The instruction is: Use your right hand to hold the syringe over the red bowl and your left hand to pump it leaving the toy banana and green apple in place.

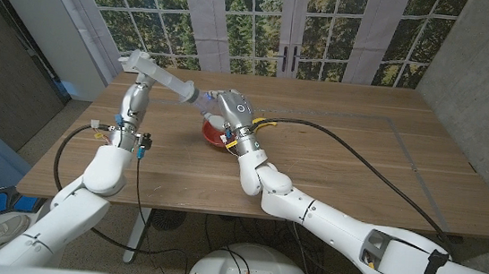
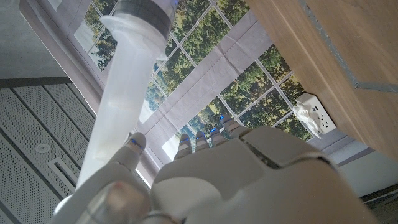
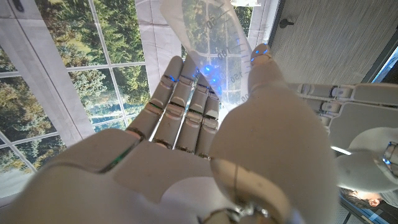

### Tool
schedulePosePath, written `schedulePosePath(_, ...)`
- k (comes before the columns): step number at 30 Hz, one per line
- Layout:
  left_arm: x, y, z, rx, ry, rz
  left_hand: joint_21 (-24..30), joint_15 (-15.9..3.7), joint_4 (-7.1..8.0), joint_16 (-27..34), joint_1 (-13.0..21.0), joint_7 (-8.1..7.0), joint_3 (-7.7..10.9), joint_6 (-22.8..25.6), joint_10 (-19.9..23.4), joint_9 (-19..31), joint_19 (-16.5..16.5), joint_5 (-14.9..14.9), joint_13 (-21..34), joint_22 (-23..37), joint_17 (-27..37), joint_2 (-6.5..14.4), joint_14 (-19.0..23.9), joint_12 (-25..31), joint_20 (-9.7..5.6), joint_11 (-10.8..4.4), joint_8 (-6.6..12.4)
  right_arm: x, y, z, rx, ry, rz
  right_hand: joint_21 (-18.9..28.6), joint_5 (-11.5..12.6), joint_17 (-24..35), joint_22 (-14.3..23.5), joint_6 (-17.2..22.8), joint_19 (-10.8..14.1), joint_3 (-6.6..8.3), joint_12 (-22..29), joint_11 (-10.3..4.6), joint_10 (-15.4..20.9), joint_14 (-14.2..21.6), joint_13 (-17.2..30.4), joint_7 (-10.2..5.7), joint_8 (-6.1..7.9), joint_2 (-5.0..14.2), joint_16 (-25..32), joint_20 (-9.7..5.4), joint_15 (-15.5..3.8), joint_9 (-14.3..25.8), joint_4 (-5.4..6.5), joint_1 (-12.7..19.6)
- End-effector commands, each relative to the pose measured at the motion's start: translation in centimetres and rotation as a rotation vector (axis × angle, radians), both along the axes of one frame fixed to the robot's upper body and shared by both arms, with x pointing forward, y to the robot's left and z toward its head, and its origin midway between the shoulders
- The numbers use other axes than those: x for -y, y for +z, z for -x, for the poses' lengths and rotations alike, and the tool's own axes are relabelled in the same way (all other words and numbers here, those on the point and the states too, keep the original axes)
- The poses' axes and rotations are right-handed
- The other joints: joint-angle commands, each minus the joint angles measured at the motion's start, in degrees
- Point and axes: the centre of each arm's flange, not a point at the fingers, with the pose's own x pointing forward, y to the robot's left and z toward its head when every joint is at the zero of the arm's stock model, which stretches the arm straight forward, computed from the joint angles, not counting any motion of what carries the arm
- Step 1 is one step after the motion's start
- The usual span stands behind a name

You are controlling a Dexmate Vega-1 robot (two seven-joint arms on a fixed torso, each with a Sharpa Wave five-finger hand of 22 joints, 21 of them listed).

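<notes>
The syringe (image 1: 196,95) hangs in the air over the left part of the table (image 1: 359,157), lying roughly level, its barrel end at the right hand (image 1: 233,111) and its plunger end reaching toward the left hand (image 1: 144,63). In the right wrist view the clear barrel (image 3: 214,43), marked with a printed scale, stands up between the curled fingers (image 3: 177,102) and the thumb, which close around it: the right hand grips the barrel. In the left wrist view the pale plunger (image 2: 124,93) runs up from the left hand to a dark ring at the barrel's mouth; the thumb (image 2: 134,144) lies against its side and the fingers show beside it, though whether the left hand grips the plunger end, and how firmly, cannot be told.

Just beneath the right hand sits the red bowl (image 1: 212,134), partly hidden by the hand and wrist; the barrel end of the syringe is above it. A small yellow shape (image 1: 269,120) shows just past the right wrist, too covered to tell what it is.

A black cable (image 1: 385,173) runs across the table from the right wrist toward the near right edge. Behind the table stand tall windows (image 1: 265,13) with trees outside.
</notes>
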Motion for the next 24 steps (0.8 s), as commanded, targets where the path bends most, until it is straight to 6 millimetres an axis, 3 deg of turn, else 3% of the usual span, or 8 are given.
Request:
schedulePosePath(1, -0.3, -0.1, 2.1, 0.042, 0.034, -0.006, -0.6, -0.75, -7.43, -0.2, 10.2, 1.55, 9.34, 0.5, 0.9, 0.3, 0.4, 4.6, 0.2, -0.2, 0.0, 6.9, 1.4, 0.1, -0.17, 1.36, 0.33, -0.1, 0.1, -1.4, -0.024, -0.015, -0.027, 0.4, 0.2, 0.4, 0.1, 13.4, -0.2, 0.52, 0.2, -7.1, 7.4, 0.9, 0.2, -8.64, 0.05, 6.26, 0.2, -4.08, -7.66, 0.3, 0.23, 6.8)
schedulePosePath(2, -0.4, -0.3, 2.1, 0.048, 0.033, 0.005, -0.5, -1.12, -8.45, -0.1, 12.1, 1.27, 10.53, 1.4, 1.6, 0.3, 0.7, 6.5, 0.2, -0.2, 0.0, 6.8, 1.8, 0.2, -0.48, 0.81, 0.49, 0.0, 0.2, -1.5, -0.022, -0.018, -0.027, 0.4, 0.2, 0.4, 0.1, 13.4, -0.2, 0.54, 0.2, -7.17, 7.4, 0.9, 0.2, -8.63, 0.04, 6.25, 0.2, -4.1, -7.71, 0.3, 0.2, 6.8)
schedulePosePath(5, -0.6, -0.6, 2.3, 0.054, 0.046, 0.02, -0.4, -1.28, -8.97, 0.0, 13.0, 1.44, 10.88, 2.1, 2.1, 0.3, 1.1, 7.5, 0.2, -0.1, 0.0, 6.6, 2.3, 0.3, -0.75, 0.54, 0.57, 0.1, 0.4, -2.0, -0.023, -0.024, -0.026, 0.5, 0.2, 0.5, 0.1, 13.5, -0.2, 0.54, 0.1, -7.13, 7.5, 0.9, 0.2, -8.63, 0.02, 6.23, 0.2, -4.1, -7.69, 0.3, 0.19, 6.8)
schedulePosePath(9, -0.8, -0.9, 2.9, 0.094, 0.097, 0.029, -0.4, -3.45, -11.29, -0.1, 16.8, -0.78, 12.06, 3.4, 3.0, 0.2, 1.6, 12.4, 0.2, -0.1, -0.1, 5.8, 2.9, 0.3, -2.95, -1.67, 0.38, 0.3, 0.6, -3.0, -0.029, -0.033, -0.027, 0.6, 0.2, 0.6, 0.1, 13.6, -0.3, 0.59, 0.0, -7.08, 7.3, 0.9, 0.3, -8.61, 0.0, 6.26, 0.2, -4.11, -7.69, 0.3, 0.16, 6.9)
schedulePosePath(19, -0.8, -1.9, 3.8, 0.166, 0.164, 0.072, -0.5, -3.71, -12.96, -0.2, 18.4, -0.78, 12.13, 2.7, 3.5, 0.2, 1.9, 15.2, 0.2, -0.2, -0.1, 4.1, 3.5, 0.2, -2.93, -2.09, -0.09, 0.3, 0.7, -4.5, -0.023, -0.057, -0.028, 0.9, 0.2, 0.7, 0.1, 13.6, -0.3, 0.62, -0.1, -6.97, 7.7, 0.9, 0.3, -8.6, -0.13, 6.25, 0.1, -4.14, -7.64, 0.4, 0.2, 6.9)
schedulePosePath(22, -0.6, -2.2, 4.1, 0.206, 0.187, 0.107, -0.5, -2.06, -12.34, -0.1, 17.0, 1.3, 8.89, 1.1, 2.6, 0.3, 1.9, 15.9, 0.2, -0.1, 0.0, 1.4, 3.7, -0.2, -0.2, -0.74, -0.36, 0.3, 0.5, -4.8, -0.024, -0.06, -0.025, 1.1, 0.2, 0.8, 0.1, 13.6, -0.4, 0.65, -0.2, -6.92, 7.4, 0.9, 0.3, -8.61, -0.15, 6.25, 0.1, -4.15, -7.72, 0.4, 0.17, 7.0)
schedulePosePath(23, -0.5, -2.3, 4.1, 0.22, 0.193, 0.118, -0.5, -1.93, -11.6, -0.1, 14.4, 1.48, 5.66, 0.5, 2.2, 0.3, 2.0, 14.3, 0.2, 0.0, 0.2, -0.3, 3.6, -0.2, 0.08, -0.6, -0.18, 0.4, 0.5, -4.9, -0.023, -0.063, -0.023, 1.1, 0.2, 0.8, 0.1, 13.6, -0.4, 0.65, -0.2, -6.95, 7.4, 0.9, 0.3, -8.6, -0.17, 6.25, 0.1, -4.15, -7.72, 0.4, 0.17, 7.0)
schedulePosePath(24, -0.4, -2.4, 4.2, 0.229, 0.196, 0.12, -0.5, -1.91, -11.55, -0.1, 14.3, 1.51, 5.5, 0.5, 2.0, 0.3, 2.0, 14.1, 0.2, 0.0, 0.2, -0.2, 3.6, -0.3, 0.12, -0.48, -0.18, 0.4, 0.4, -4.9, -0.026, -0.065, -0.019, 1.1, 0.2, 0.9, 0.1, 13.7, -0.4, 0.66, -0.3, -6.98, 7.4, 0.9, 0.3, -8.61, -0.17, 6.25, 0.1, -4.15, -7.72, 0.4, 0.17, 7.0)
